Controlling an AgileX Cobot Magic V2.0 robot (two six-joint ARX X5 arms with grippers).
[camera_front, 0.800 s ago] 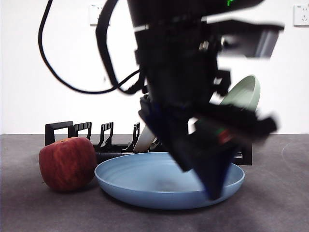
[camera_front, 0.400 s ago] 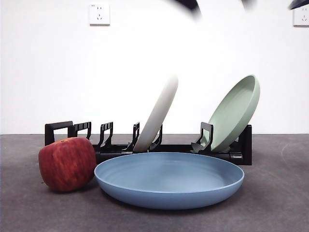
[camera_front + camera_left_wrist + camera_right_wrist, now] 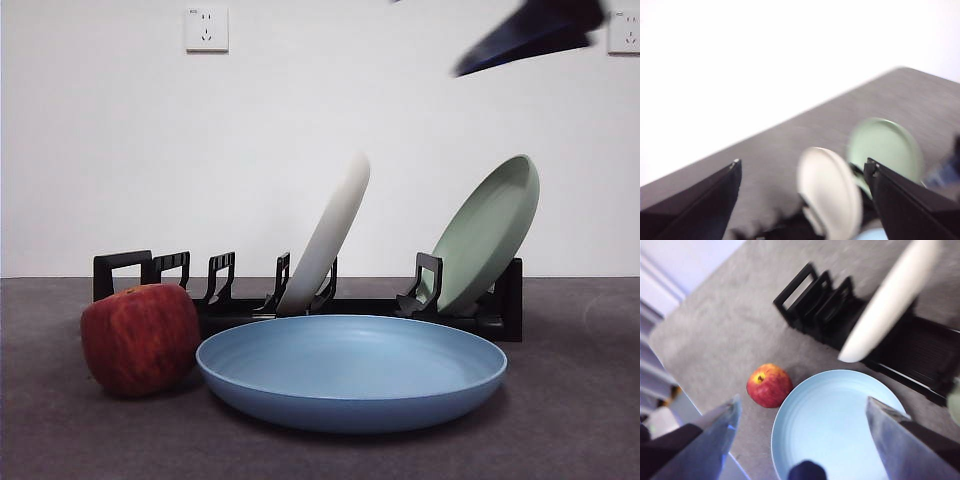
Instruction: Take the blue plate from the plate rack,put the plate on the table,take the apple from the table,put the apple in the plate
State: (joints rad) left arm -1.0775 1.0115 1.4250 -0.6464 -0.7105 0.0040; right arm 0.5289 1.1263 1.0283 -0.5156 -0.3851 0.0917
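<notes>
The blue plate (image 3: pixel 351 370) lies flat on the bench (image 3: pixel 560 440), out of the plate rack (image 3: pixel 220 290). The apple (image 3: pixel 140 338) waits at its nine o'clock, touching the rim. Both pincers, left pincer (image 3: pixel 802 172) and right pincer (image 3: pixel 802 410), hang spread and empty. The apple is not yet moved.

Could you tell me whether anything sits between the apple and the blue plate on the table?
Nothing does. In the right wrist view only a thin strip of bare table separates the apple from the blue plate; the front view shows them close together, touching or nearly so.

Front view looks level across the table (image 3: pixel 60 440); the left wrist view looks out toward the wall and the right wrist view looks down, both sharing the plate rack (image 3: pixel 825 307).
</notes>
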